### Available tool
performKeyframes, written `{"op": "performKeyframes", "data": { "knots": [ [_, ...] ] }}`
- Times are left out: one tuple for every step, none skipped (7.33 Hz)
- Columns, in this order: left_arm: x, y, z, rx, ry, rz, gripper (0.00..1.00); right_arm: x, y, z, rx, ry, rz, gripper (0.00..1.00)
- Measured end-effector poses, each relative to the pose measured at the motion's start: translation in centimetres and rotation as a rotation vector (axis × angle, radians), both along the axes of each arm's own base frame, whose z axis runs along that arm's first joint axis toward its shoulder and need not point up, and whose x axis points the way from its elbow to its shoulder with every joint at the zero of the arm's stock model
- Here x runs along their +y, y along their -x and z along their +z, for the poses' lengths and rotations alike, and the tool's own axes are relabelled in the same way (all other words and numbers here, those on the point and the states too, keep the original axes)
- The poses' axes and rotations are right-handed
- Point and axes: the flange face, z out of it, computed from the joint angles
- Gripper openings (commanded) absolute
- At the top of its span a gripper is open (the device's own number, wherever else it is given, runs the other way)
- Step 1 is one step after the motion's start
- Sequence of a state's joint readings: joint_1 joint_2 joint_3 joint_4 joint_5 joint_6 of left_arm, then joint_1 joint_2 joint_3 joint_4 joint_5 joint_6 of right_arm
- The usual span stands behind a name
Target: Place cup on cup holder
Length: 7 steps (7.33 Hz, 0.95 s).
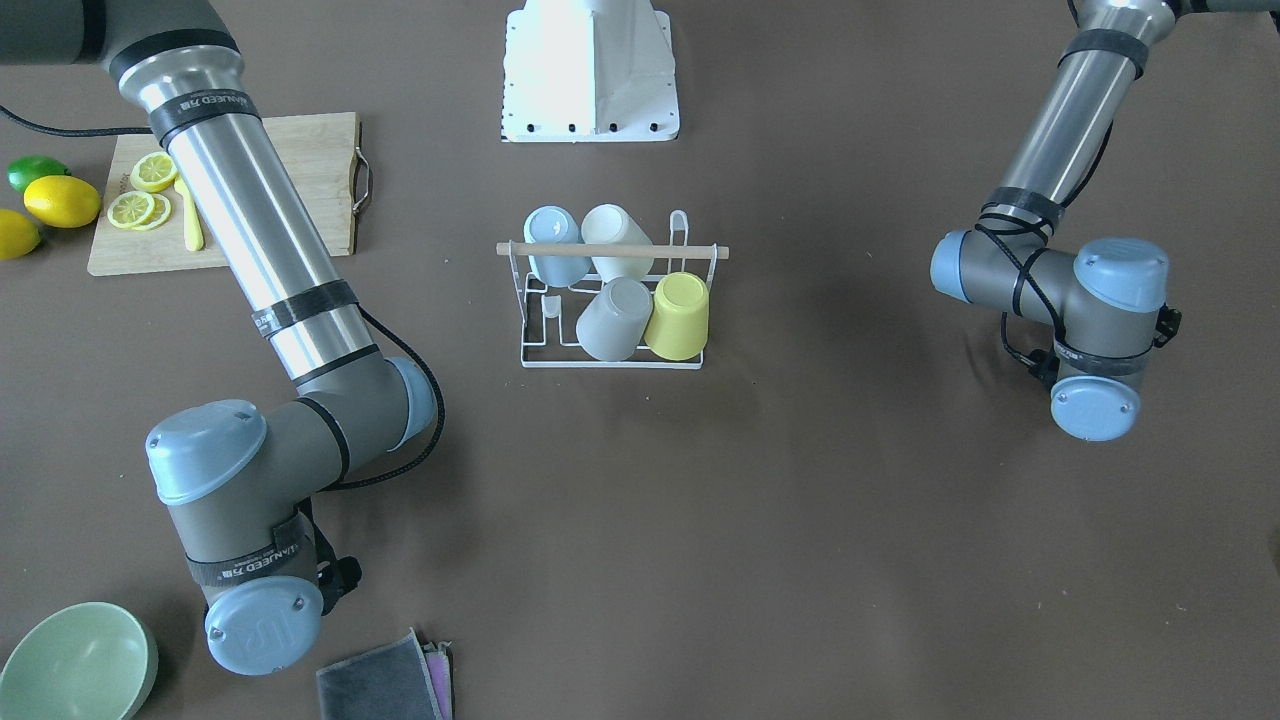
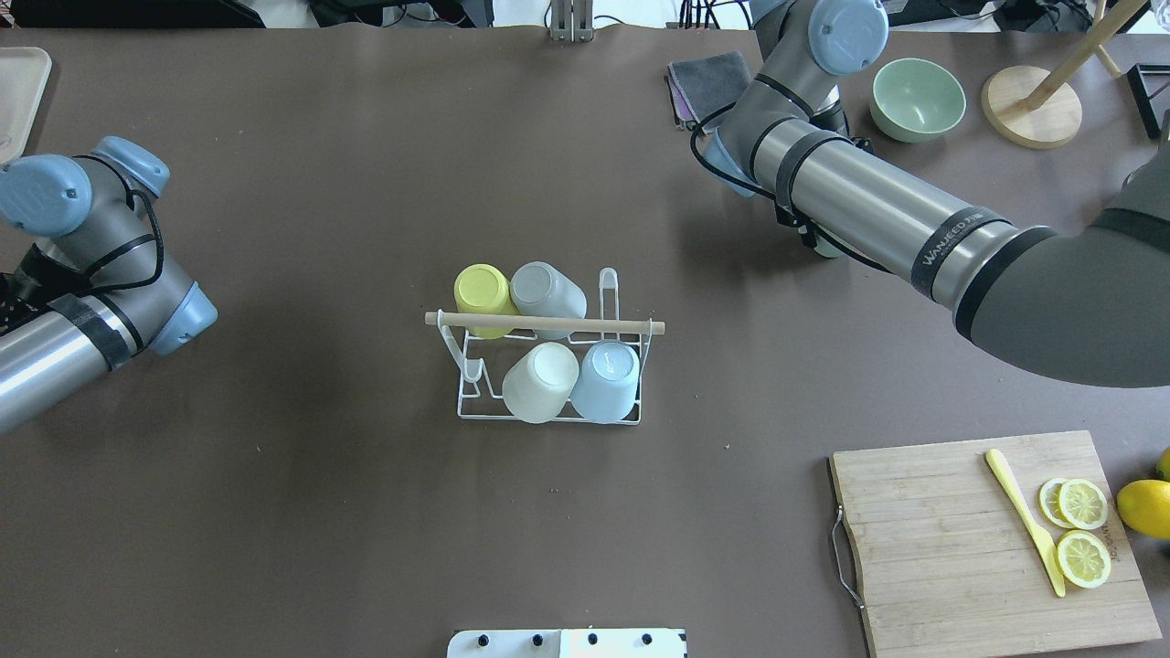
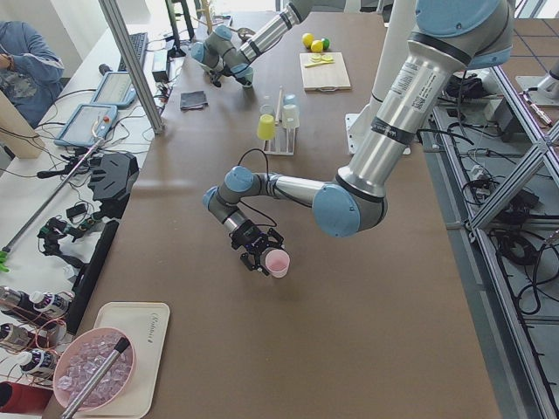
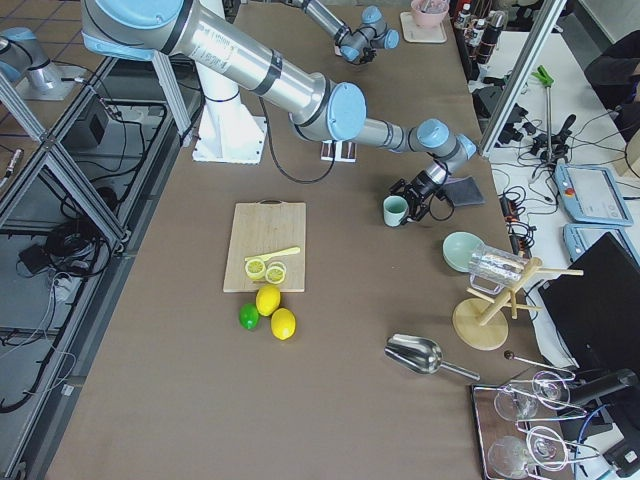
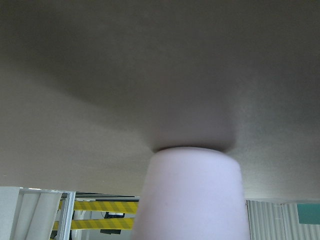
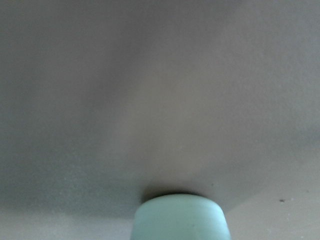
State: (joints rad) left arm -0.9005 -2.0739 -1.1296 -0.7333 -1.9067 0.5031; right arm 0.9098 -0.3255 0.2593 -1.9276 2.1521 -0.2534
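The cup holder (image 2: pixel 548 323) stood mid-table (image 2: pixel 274 503), carrying a yellow cup (image 2: pixel 482 288), a grey cup (image 2: pixel 547 289), a white cup (image 2: pixel 541 381) and a pale blue cup (image 2: pixel 608 379), all tilted base-up. A pink cup (image 3: pixel 278 263) stood upright on the table right at the left jaws, and a mint cup (image 4: pixel 396 210) at the right jaws (both pairs stood wide open). Both were well apart from the cup holder.

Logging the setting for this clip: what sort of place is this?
Most likely a robotics lab bench dressed with kitchen props, not a real kitchen. Teach pendants and aluminium framing flank the table, where a cup holder and cutting board sit as props.
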Motion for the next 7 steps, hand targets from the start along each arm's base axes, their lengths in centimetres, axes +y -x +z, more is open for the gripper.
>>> {"op": "performKeyframes", "data": {
  "knots": [
    [0.1, 0.1, 0.2, -0.002, 0.003, 0.000, 0.68, 0.2, 0.4, 0.0, -0.001, 0.000, -0.005, 1.00],
    [0.2, 0.2, 0.3, -0.002, 0.004, 0.001, 0.56, 0.4, 0.6, 0.0, -0.002, 0.000, -0.008, 1.00],
    [0.0, 0.4, -0.2, 0.003, -0.001, -0.005, 0.53, 0.4, 0.6, 0.1, 0.000, -0.001, -0.011, 0.73],
    [-0.6, 1.3, -1.8, 0.028, -0.022, -0.030, 0.47, 0.4, 0.7, 0.0, 0.000, -0.004, -0.013, 0.27],
    [-0.8, 2.5, -4.7, 0.094, -0.063, -0.083, 0.47, 0.4, 0.8, -0.1, 0.002, -0.011, -0.016, 0.00],
    [-0.1, 3.2, -7.7, 0.183, -0.110, -0.148, 0.42, 0.3, 0.7, -0.2, 0.006, -0.020, -0.020, 0.00],
    [1.2, 3.7, -10.2, 0.288, -0.177, -0.216, 0.43, 0.1, 0.5, -0.4, 0.008, -0.027, -0.020, 0.00]
  ]
}}
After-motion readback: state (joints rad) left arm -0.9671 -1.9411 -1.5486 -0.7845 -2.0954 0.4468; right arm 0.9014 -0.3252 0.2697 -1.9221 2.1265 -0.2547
